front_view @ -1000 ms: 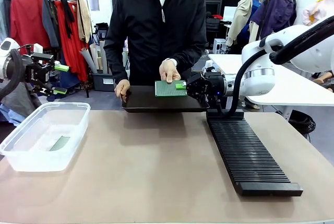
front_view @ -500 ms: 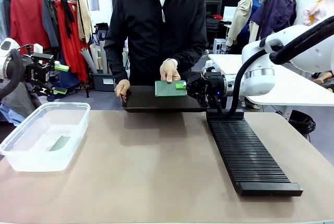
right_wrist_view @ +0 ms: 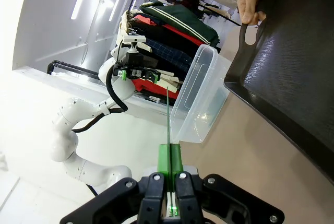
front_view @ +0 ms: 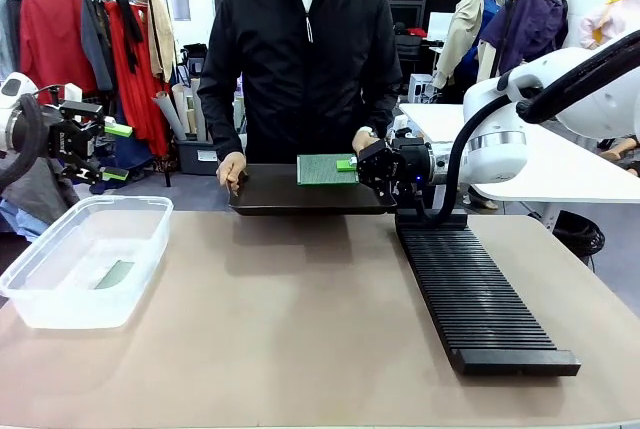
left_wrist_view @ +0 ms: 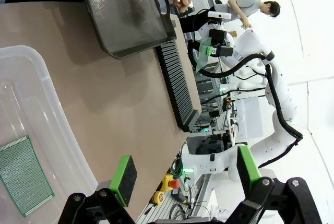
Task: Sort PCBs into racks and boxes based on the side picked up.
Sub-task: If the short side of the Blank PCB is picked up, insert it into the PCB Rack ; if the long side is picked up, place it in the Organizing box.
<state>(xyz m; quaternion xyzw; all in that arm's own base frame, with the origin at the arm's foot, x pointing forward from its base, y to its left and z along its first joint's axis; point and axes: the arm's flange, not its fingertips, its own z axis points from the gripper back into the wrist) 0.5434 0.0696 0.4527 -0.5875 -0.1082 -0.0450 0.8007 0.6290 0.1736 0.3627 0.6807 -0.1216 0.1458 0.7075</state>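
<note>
A green PCB (front_view: 323, 169) hangs flat over the person's smooth black tray (front_view: 290, 197), with my right gripper (front_view: 348, 165) shut on its right edge. The right wrist view shows that PCB (right_wrist_view: 168, 122) edge-on between the closed pads (right_wrist_view: 169, 157). My left gripper (front_view: 118, 152) stands open at the far left, above and behind the clear box (front_view: 60, 294), green pads (left_wrist_view: 123, 178) wide apart and nothing between them. Another PCB (left_wrist_view: 23, 174) lies on the box floor. The long black ribbed rack (front_view: 480, 294) lies on the right of the table.
The person stands at the far side, holding the tray with one hand (front_view: 233, 167) at its left edge and the other (front_view: 362, 139) at its right. A clothes rail stands behind the left arm. Bare tabletop (front_view: 290, 329) lies between box and rack.
The person's hand has let go of the PCB and moved to the tray's right edge. The tray shifted slightly left. Both grippers have stayed in place.
</note>
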